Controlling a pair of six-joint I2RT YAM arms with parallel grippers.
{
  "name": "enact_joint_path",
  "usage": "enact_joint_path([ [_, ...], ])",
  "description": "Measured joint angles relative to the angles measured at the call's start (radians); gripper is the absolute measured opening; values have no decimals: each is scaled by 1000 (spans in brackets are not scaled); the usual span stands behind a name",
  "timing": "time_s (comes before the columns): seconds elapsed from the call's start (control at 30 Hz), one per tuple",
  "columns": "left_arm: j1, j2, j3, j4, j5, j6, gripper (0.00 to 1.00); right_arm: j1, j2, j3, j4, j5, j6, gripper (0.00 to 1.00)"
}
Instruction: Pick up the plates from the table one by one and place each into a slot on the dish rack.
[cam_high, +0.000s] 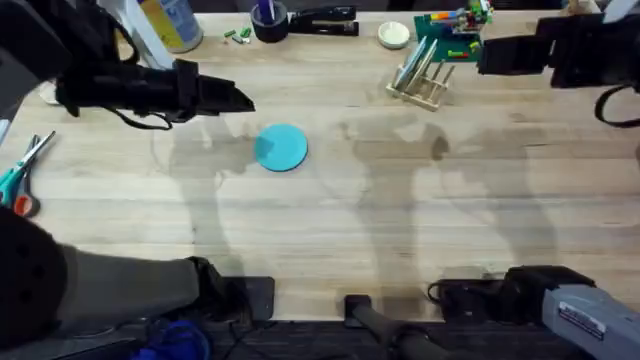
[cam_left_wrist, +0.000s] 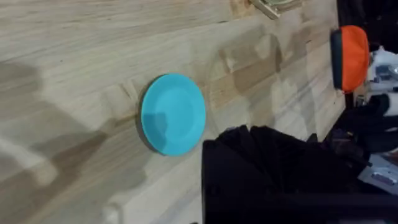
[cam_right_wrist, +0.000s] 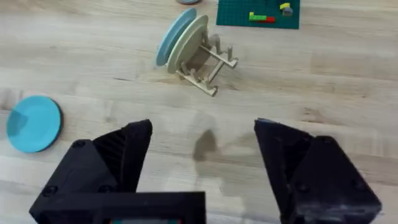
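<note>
A pale plank desk (cam_high: 400, 210) is carrying everything here. One turquoise plate (cam_high: 281, 147) is lying flat on it, well apart from the dish rack (cam_high: 420, 82). In the rack's slots two plates (cam_right_wrist: 181, 36) are standing on edge, one blue, one pale. The green brick board (cam_high: 448, 45) is sitting just behind the rack. The right end effector (cam_right_wrist: 202, 158) is hanging above bare wood near the rack, fingers spread wide. The left end effector (cam_high: 235, 98) is hovering well away from the rack, beside the flat plate; it is shut and empty.

Turquoise plate (cam_high: 281, 147), pale grained table (cam_high: 400, 220), black tools.
</note>
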Motion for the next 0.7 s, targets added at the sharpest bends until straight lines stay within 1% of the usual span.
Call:
enact_joint_path([
  [0.2, 4, 65, -56, 76, 36, 35, 43, 0, 0, 0, 0, 0, 0, 995],
  [0.4, 4, 122, -133, 154, 40, 43, 40, 0, 0, 0, 0, 0, 0, 995],
  [0.7, 4, 198, -148, 202, 41, 46, 41, 0, 0, 0, 0, 0, 0, 995],
])
